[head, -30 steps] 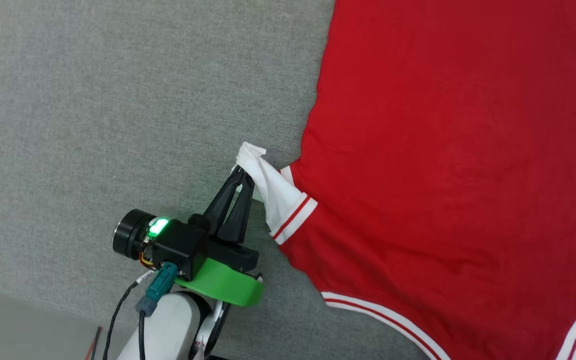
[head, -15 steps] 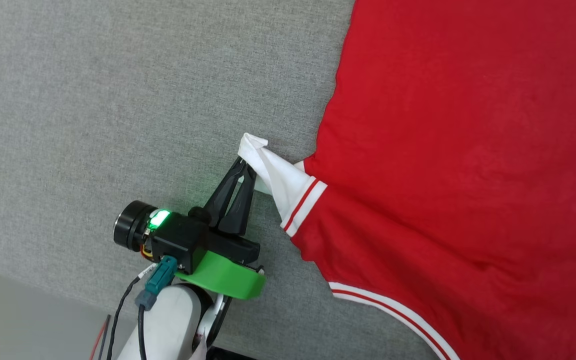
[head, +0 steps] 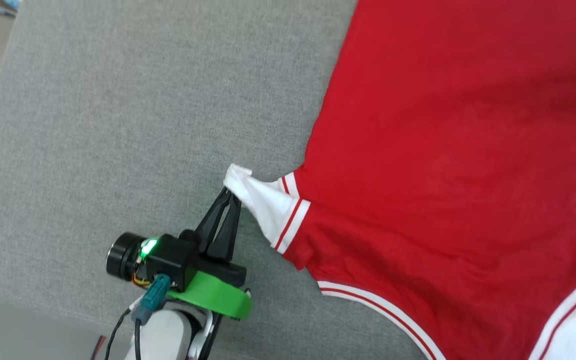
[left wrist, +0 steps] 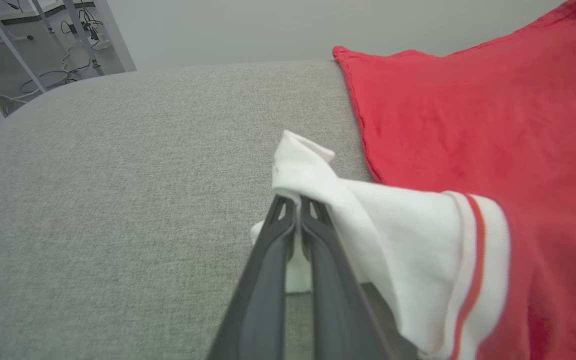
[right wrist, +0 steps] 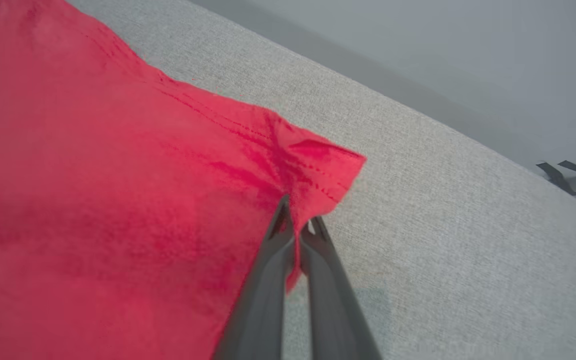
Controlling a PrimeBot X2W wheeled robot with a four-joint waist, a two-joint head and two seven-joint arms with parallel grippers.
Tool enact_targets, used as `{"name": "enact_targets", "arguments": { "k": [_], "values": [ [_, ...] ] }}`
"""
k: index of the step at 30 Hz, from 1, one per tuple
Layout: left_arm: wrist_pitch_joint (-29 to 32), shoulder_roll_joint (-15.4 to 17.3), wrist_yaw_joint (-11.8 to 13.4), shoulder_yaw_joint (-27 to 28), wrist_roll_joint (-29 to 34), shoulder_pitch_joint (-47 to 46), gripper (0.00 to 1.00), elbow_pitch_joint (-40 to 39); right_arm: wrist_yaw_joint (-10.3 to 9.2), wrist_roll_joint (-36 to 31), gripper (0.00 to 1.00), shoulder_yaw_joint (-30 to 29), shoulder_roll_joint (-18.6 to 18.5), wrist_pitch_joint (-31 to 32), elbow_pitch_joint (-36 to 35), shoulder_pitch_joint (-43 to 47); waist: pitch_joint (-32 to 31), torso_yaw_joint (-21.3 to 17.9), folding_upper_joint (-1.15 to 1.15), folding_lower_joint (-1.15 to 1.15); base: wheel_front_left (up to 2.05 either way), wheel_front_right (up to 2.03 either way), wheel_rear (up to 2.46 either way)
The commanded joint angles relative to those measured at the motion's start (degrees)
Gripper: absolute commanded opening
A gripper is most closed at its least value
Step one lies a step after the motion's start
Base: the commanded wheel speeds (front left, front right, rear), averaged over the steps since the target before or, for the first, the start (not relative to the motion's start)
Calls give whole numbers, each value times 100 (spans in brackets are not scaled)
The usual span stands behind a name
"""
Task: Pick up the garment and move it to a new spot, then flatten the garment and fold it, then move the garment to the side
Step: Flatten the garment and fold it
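Note:
The garment [head: 458, 165], a red jersey with white sleeves and red-white trim, lies spread on the grey padded surface at the right of the head view. My left gripper [head: 229, 196] is shut on the tip of its white sleeve [head: 260, 202], pulling it out to the left. The left wrist view shows the dark fingers pinching that sleeve [left wrist: 368, 220], which bunches above the gripper [left wrist: 296, 204]. In the right wrist view my right gripper [right wrist: 298, 212] is shut on the garment's red hem corner [right wrist: 313, 165], with the cloth puckered around the fingertips.
The grey padded surface [head: 133, 115] stretches left of the garment, its edge curving along the left and lower left. Beyond it in the left wrist view are metal table legs and cables on the floor [left wrist: 48, 45]. A plain grey wall [right wrist: 418, 45] stands behind the surface.
The right gripper has shut on the red hem corner. The left gripper, still holding the sleeve, sits slightly lower and further left in the head view, whose framing has also shifted.

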Motion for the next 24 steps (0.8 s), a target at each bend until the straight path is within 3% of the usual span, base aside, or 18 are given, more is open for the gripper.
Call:
{"name": "enact_targets", "arguments": {
  "k": [1, 7, 12, 24],
  "values": [
    [-34, 1, -14, 64, 65, 114, 0, 41, -2, 99, 0, 58, -128, -106, -146, 333, -494, -279, 0, -1, 0, 0, 0],
    [-34, 58, -6, 220, 83, 488, 0, 152, -2, 387, 0, -91, -468, -529, -658, 1557, -1026, -530, 0, -1, 0, 0, 0],
    [-34, 124, 5, 365, 84, 725, 0, 220, -2, 544, 0, -410, -526, -813, -932, 2780, -1333, -696, 0, -1, 0, 0, 0],
    [-34, 149, -24, 589, 56, 1048, 0, 385, -2, 552, 0, -1102, 63, -851, -1097, 5463, -1612, -968, 0, -1, 0, 0, 0]
  ]
}}
